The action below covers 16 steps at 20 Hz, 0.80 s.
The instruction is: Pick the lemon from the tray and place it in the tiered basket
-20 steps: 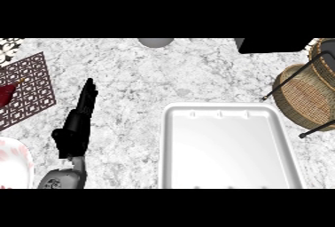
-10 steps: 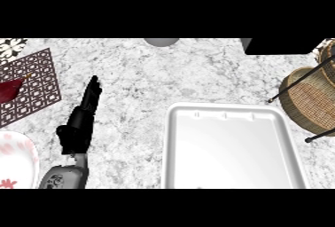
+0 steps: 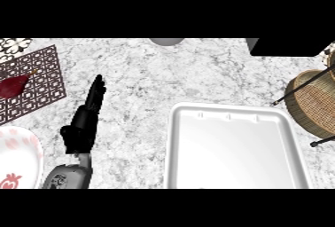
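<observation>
The white tray (image 3: 232,146) lies on the marble counter at the lower right, and nothing rests in it. No lemon shows anywhere in the head view. The woven tiered basket (image 3: 315,104) with its dark wire frame is cut off by the right edge. My left hand (image 3: 83,122) rests on the counter left of the tray, open, with fingers straight and pointing away from me. My right hand is out of the view.
A dark red pear-shaped fruit (image 3: 13,85) lies on a brown lattice mat (image 3: 36,73) at the far left. A white plate with red patterns (image 3: 16,159) sits at the lower left. A grey round object (image 3: 167,41) and a black box (image 3: 291,46) stand along the back.
The whole view has slid to the right: tray, basket and left hand sit further right in the picture. The basket is now cut off more by the right edge.
</observation>
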{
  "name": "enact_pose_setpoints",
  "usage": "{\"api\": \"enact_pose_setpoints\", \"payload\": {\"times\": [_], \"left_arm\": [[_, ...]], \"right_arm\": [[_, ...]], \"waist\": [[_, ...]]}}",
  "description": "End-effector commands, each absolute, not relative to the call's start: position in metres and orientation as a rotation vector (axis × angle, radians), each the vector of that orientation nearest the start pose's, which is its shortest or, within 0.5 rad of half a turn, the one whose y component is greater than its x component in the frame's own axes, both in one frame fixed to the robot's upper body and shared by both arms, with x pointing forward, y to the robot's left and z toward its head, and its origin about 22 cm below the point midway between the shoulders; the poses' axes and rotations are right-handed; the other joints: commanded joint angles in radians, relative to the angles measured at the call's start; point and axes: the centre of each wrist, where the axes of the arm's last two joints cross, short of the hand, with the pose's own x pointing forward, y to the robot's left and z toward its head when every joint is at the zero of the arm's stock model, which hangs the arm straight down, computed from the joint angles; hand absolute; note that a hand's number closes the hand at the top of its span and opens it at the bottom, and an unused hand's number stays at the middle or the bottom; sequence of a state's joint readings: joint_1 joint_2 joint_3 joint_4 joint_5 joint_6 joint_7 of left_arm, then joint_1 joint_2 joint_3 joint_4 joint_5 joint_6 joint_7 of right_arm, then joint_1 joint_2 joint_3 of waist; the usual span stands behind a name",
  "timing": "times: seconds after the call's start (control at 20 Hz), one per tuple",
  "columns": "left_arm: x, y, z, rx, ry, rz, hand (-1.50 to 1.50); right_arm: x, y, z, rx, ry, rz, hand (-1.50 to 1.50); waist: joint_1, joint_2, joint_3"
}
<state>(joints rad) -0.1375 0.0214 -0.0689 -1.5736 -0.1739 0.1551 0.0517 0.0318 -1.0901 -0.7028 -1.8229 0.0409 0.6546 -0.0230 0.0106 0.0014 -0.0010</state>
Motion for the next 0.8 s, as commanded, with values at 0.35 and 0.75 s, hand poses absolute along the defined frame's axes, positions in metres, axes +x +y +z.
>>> {"api": "enact_pose_setpoints", "payload": {"times": [0.35,0.75], "left_arm": [[0.271,0.188,0.034,0.176,-1.662,-0.130,0.00],[0.276,0.198,0.037,0.162,-1.656,-0.139,0.00]], "right_arm": [[0.240,-0.451,0.327,-1.118,-1.425,1.083,1.50],[0.280,-0.475,0.286,-0.998,-1.360,0.939,1.50]], "waist": [[0.011,0.003,0.001],[0.022,0.005,0.001]]}}
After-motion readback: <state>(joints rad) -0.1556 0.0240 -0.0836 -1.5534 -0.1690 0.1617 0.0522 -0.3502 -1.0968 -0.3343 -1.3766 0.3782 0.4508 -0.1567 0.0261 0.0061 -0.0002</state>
